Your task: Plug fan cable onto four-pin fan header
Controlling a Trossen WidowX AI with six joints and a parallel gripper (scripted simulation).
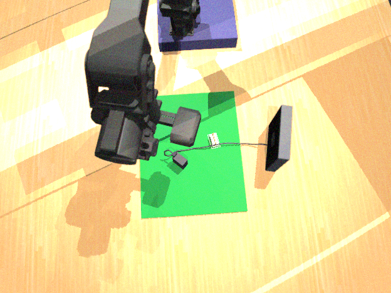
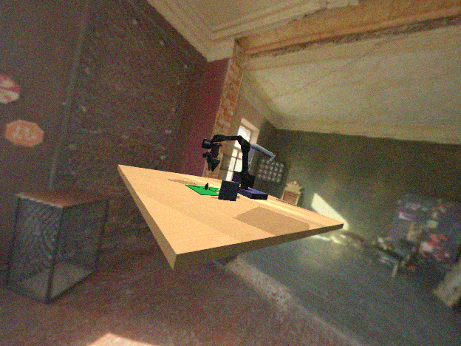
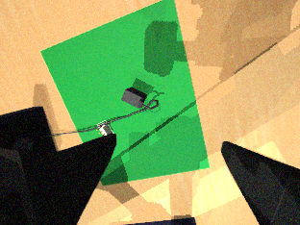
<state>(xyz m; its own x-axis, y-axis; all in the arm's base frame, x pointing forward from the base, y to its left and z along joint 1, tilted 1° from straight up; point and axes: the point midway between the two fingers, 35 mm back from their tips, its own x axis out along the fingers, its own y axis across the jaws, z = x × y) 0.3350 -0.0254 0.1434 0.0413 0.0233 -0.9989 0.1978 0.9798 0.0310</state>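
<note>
The plug (image 1: 180,159) (image 3: 134,97), a small dark block, lies on the green board (image 1: 202,189) (image 3: 91,62). The thin cable (image 1: 232,143) (image 3: 126,114) loops at the plug's end and runs across the edge of the white four-pin header (image 1: 213,139) (image 3: 106,130) to the fan (image 1: 285,135) (image 2: 228,190). The plug is apart from the header. My gripper (image 3: 167,142) is open and empty, high above the board. In the wrist view its left fingertip overlaps the picture just below the header. In the top view the arm's wrist hangs over the board's left edge, and one finger shows clearly.
The fan stands upright on the table (image 1: 316,201) (image 2: 208,223), right of the board in the top view. The arm's blue base block (image 1: 217,22) (image 2: 253,193) is behind the board. Arm shadows fall on the board and the table.
</note>
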